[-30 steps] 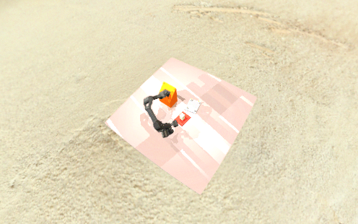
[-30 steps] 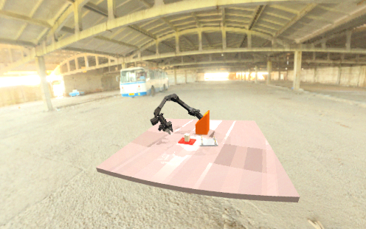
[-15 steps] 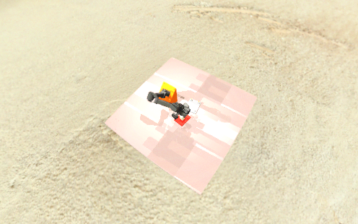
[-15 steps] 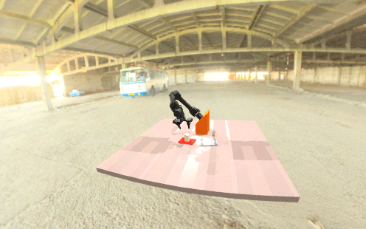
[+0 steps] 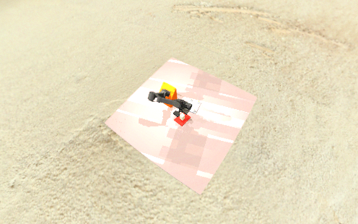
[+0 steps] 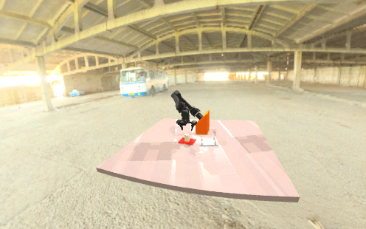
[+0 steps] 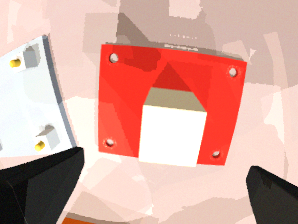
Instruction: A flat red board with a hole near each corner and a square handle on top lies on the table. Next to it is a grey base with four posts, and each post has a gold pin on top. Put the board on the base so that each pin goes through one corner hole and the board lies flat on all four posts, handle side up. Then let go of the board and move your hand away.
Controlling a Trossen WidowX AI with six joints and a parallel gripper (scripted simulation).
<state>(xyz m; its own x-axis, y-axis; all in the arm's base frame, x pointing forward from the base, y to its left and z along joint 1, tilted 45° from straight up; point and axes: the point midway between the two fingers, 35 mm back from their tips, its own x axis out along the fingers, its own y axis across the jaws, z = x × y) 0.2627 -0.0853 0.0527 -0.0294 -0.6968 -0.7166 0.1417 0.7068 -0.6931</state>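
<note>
Red board: The flat red board (image 5: 182, 123) (image 6: 192, 142) (image 7: 120, 110) lies on the pink table (image 5: 197, 181) (image 6: 146, 170) (image 7: 270, 120), handle side up, its four corner holes visible in the wrist view.
Handle: The pale square handle (image 5: 182, 117) (image 6: 187, 137) (image 7: 172, 135) stands upright on the board, presumably there to give the fingers a grip clear of the corner holes.
Grey base: The grey base (image 5: 195, 107) (image 6: 209, 143) (image 7: 25, 110) sits just beside the board, apart from it, likely placed close for a short carry; two gold pins (image 7: 15, 63) (image 7: 39, 146) show in the wrist view.
Gripper: The black gripper (image 5: 181, 113) (image 6: 187, 129) (image 7: 169, 168) hangs above the board, fingertips down, spread wide with nothing between them, a stance that appears meant to let the handle pass between.
Board and fingers: The board lies below the fingertips, untouched; in the wrist view its handle appears in the span between them, ahead of the tips.
Orange mount: The orange wedge (image 5: 174, 95) (image 6: 202, 125) (image 7: 80, 220) stands near the board, at the arm's foot.
Progress: The job appears at its approach stage, the board not yet lifted.
Next move: Lowering around the handle and closing squarely seems called for; an off-center grip could tilt the board and spoil its fit over the pins.
</note>
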